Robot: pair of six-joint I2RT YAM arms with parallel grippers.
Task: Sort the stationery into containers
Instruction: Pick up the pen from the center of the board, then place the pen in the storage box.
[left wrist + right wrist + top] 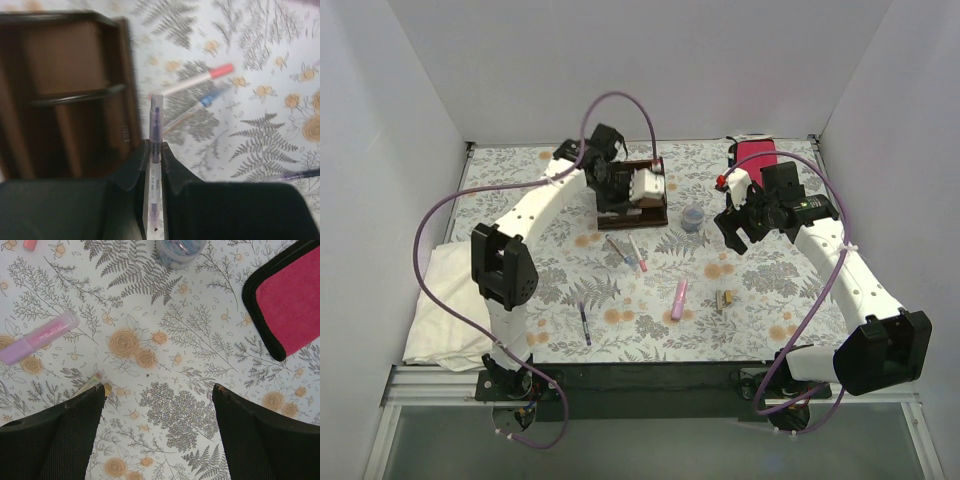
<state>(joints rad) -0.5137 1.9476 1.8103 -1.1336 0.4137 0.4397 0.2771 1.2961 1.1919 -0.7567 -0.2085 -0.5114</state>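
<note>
My left gripper [156,147] is shut on a thin clear purple pen [156,125] and holds it above the left end of the dark brown wooden organiser [65,100], which stands at the back of the table [632,198]. My right gripper [159,390] is open and empty above the floral mat, right of the bluish-grey cup [692,217]. A fat pink marker [678,298], a yellowish-brown block [725,298], a pink-and-blue pen pair [632,250] and a dark pen [585,325] lie on the mat. The marker [37,337] and the cup [180,250] also show in the right wrist view.
A flat red cloth [757,160] lies at the back right, also seen in the right wrist view [295,305]. A white cloth [445,300] hangs at the left edge. White walls enclose the table on three sides.
</note>
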